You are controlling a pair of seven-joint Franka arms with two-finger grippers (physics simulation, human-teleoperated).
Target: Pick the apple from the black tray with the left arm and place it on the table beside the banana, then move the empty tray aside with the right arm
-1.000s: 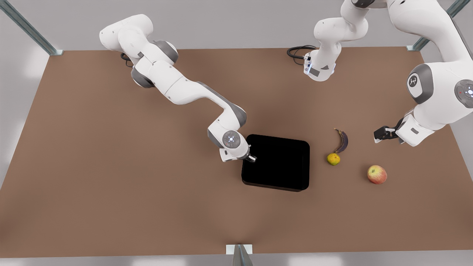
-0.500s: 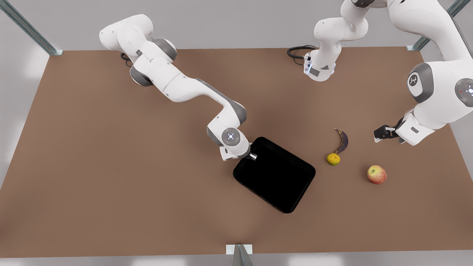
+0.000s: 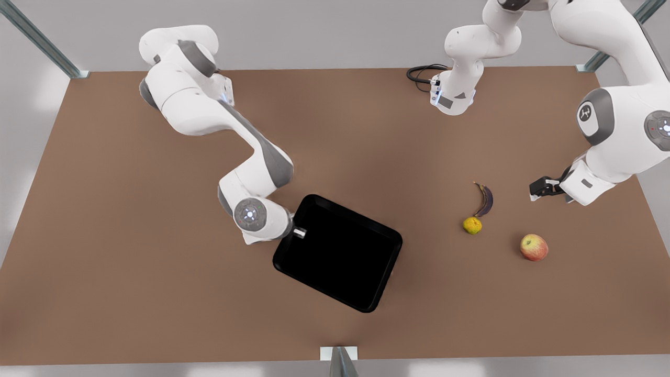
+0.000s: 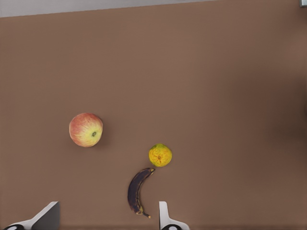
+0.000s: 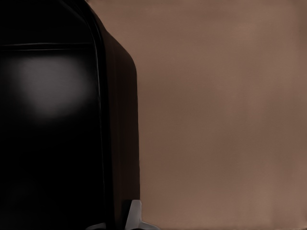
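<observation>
Right gripper (image 3: 297,233): fingers pinching the black tray (image 3: 337,252) at its rim, tray lying skewed on the table (image 3: 131,272). Left gripper (image 3: 539,189): fingers spread, holding nothing, hovering; banana (image 3: 484,199) near it, apple (image 3: 534,247) just beyond, small yellow-green fruit (image 3: 472,225) touching the banana's tip.

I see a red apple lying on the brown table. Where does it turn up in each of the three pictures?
Front view: the apple lies on the table at the front view's right, past the banana.
Left wrist view: the apple lies beside the small yellow-green fruit and the banana.
Right wrist view: not in it.
Shared landmark: the banana.
</observation>
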